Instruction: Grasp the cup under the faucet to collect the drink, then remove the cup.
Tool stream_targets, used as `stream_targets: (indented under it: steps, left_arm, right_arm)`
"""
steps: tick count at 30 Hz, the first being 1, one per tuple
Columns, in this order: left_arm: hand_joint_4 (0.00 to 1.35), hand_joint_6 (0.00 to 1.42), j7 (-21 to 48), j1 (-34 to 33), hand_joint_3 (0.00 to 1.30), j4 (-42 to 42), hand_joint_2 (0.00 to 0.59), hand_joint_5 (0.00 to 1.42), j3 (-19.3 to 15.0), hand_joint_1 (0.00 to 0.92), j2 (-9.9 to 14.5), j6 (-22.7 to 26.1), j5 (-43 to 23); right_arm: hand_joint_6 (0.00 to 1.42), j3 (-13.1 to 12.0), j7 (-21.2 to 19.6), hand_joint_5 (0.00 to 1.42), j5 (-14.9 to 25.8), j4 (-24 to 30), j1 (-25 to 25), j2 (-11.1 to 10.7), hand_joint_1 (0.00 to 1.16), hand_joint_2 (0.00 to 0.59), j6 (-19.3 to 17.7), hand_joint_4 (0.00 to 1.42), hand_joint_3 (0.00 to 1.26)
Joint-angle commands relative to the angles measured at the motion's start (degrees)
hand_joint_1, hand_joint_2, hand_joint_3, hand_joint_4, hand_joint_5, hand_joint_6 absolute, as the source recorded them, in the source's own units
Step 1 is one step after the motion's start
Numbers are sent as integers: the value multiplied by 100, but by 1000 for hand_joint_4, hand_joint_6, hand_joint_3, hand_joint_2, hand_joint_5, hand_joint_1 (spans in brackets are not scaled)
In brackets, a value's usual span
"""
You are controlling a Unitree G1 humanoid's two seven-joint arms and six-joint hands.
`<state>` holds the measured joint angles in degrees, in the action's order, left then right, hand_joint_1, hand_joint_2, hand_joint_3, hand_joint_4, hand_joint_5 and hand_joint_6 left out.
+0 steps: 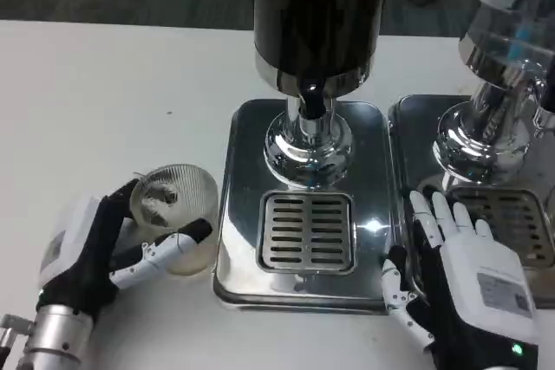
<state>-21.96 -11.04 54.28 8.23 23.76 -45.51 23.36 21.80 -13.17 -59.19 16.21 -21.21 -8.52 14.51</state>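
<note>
The cup (176,214) is held left of the drip tray (305,230). The faucet (313,100) is placed behind the tray, above it.

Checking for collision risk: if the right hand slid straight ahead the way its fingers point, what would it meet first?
Probably the second dispenser's chrome pedestal; the right hand points up-picture along that tray's left edge. Depth is unclear.

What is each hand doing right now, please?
Left hand: holds the clear cup on the table, left of the dispenser's drip tray.
Right hand: open, holding nothing, resting flat beside the tray.
</note>
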Motion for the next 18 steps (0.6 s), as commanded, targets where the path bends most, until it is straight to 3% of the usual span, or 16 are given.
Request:
stream_targets:
  steps: [1,18]
  left_arm:
    - [520,675,-61,127,434,55,81,694,108,329,5,20,172]
    - [623,718,-1125,125,535,-252,104,796,-95,390,63,-333,507]
  right_arm:
    - [2,15,-18,0,70,-6,-14,7,169,585,-12,0,62]
    - [16,34,-51,0,100,-63,28,46,193,586,11,0,64]
